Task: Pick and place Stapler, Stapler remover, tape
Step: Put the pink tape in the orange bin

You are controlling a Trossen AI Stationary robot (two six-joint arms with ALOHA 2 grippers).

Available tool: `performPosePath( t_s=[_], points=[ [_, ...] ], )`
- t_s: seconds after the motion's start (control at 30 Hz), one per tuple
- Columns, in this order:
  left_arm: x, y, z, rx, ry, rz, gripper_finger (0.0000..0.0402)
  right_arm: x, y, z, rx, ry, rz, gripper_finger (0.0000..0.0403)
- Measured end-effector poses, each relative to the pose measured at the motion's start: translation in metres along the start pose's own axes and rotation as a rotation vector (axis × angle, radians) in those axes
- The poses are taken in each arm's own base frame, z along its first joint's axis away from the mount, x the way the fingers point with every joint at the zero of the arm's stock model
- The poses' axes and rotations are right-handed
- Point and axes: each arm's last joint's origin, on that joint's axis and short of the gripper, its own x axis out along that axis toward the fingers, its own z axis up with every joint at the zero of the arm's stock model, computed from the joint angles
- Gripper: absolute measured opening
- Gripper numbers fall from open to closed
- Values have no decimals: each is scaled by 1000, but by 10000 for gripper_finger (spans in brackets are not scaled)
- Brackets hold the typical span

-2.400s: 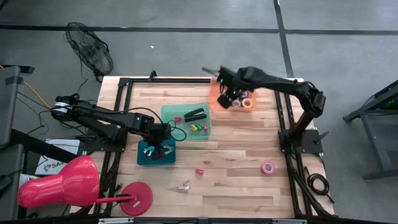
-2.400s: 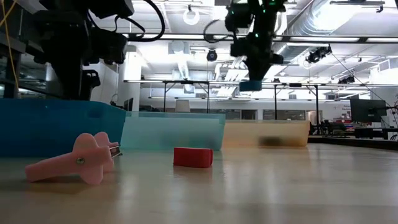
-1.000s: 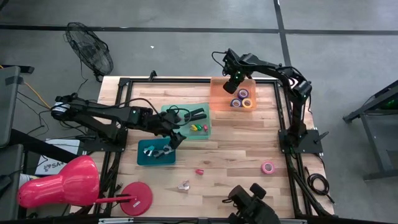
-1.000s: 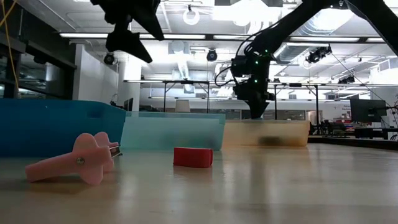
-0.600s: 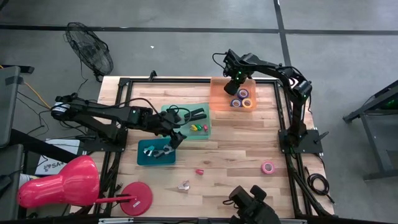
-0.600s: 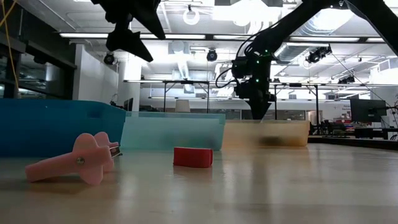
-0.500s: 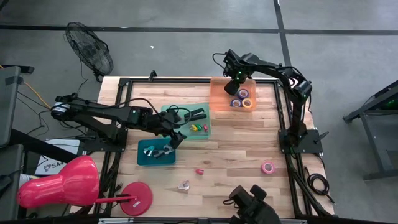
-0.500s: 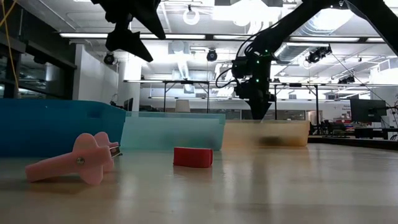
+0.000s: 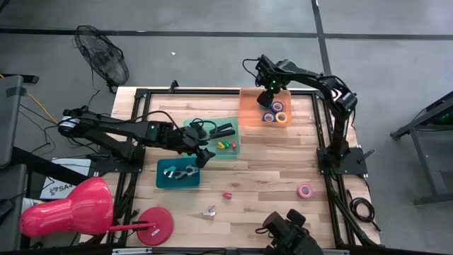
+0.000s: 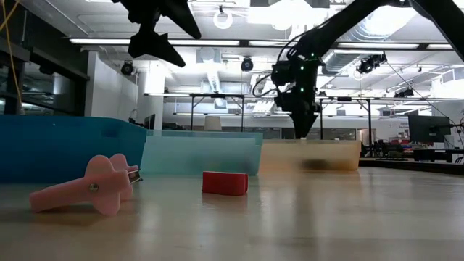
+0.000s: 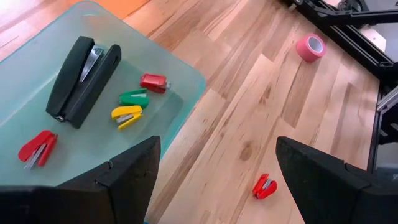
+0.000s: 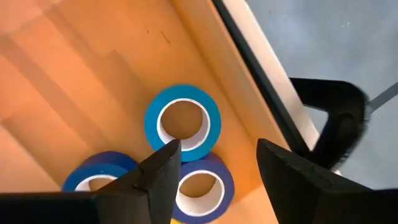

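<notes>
High view: the wooden counter [image 9: 269, 170] is seen from above, with three trays and loose items on it.
Right claw [image 9: 270, 97]: it is held over the far end of the orange tray [image 9: 248, 113], with its fingers parted and nothing gripped between them.
Tape in tray: a light blue roll [image 12: 183, 126] lies flat just past the right fingers [image 12: 155, 180], touching a darker blue-purple roll [image 12: 202, 183]; a further blue roll [image 12: 99, 177] sits beside them.
Pink tape [image 9: 305, 190]: it is left alone on the bare counter near the right edge, well apart from the trays.
Left claw [image 9: 205, 150]: it is spread wide and empty, and hangs at the near edge of the pale green tray [image 9: 191, 127].
Stapler [image 11: 82, 79]: the black one is laid flat in the pale green tray.
Small pieces: red [image 11: 153, 82], green [image 11: 133, 98] and yellow [image 11: 127, 115] ones are grouped beside the stapler, with another red one [image 11: 36, 147] apart from them in the same tray.
Teal tray [image 9: 164, 181]: it is placed next to the pale green tray; small clip-like tools lie in it, but their exact number and colours cannot be made out.
Counter, loose: a red piece [image 11: 265, 185] and a pink winged tool [image 10: 90, 188] are lying outside the trays.
</notes>
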Motion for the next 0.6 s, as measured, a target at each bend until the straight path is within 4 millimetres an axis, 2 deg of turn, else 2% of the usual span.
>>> performPosePath(
  t_s=[0.17, 0.33, 0.6],
  points=[
    [0, 0, 0, 5, 3, -3, 311, -26, -1, -5, 3, -44, 1, 201],
    [-2, -1, 0, 30, 22, -33, 311, -60, 0, -16, 47, -96, 48, 200],
    [-3, -3, -2, 86, 68, -106, 311, -109, 15, -47, 143, -56, 101, 193]
  ],
)
